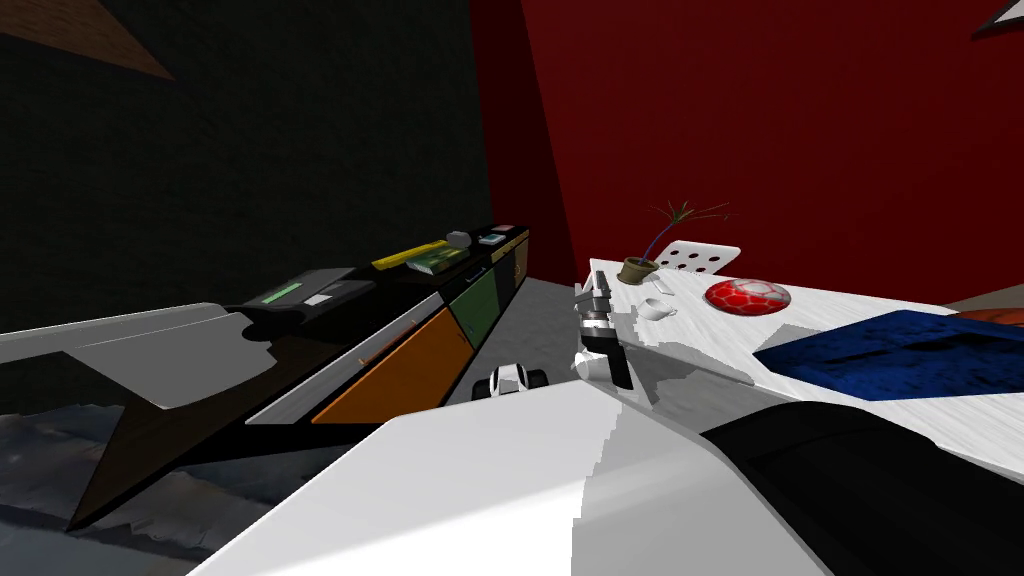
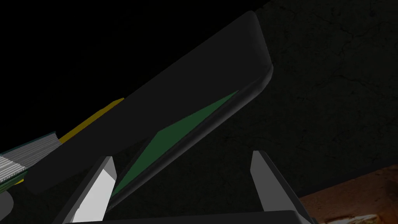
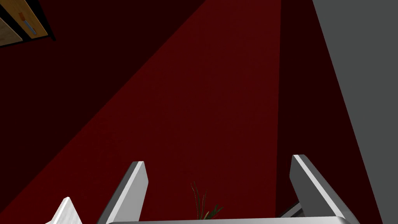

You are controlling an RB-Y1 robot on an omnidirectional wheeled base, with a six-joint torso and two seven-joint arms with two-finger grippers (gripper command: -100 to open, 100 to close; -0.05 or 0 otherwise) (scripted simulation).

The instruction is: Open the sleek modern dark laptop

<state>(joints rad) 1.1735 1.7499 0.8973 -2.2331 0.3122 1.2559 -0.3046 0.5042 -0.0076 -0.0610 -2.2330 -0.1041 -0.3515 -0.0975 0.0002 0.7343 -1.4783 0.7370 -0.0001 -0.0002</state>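
Counter of dark finish, long and low, with orange and green door fronts (image 1: 400,370), runs along the black wall on the left. A second, white wood-grain counter (image 1: 830,305) stands on the right before the deep red wall, with grey floor between the two. A rumpled dark blue cloth (image 1: 890,350) lies on the white one.

The slim dark laptop with rounded corners (image 2: 186,77) sits on the dark counter's top, towards its near end. Its lid is lifted by a narrow wedge, and a sliver of green screen shows between lid and base. The left gripper (image 2: 182,156) is right at it, jaws released and spread. The laptop's near corner reaches in between them, close to one blade; whether it touches I cannot tell.

A flat stack of yellow and green books (image 1: 425,258) lies further along the dark counter. A red patterned ball (image 1: 747,295) rests on the white counter beside a small brown pot with a spiky plant (image 1: 637,268). The right gripper (image 3: 218,160) hangs near that pot, jaws released and holding nothing. A small white cup (image 1: 657,308) stands close by.
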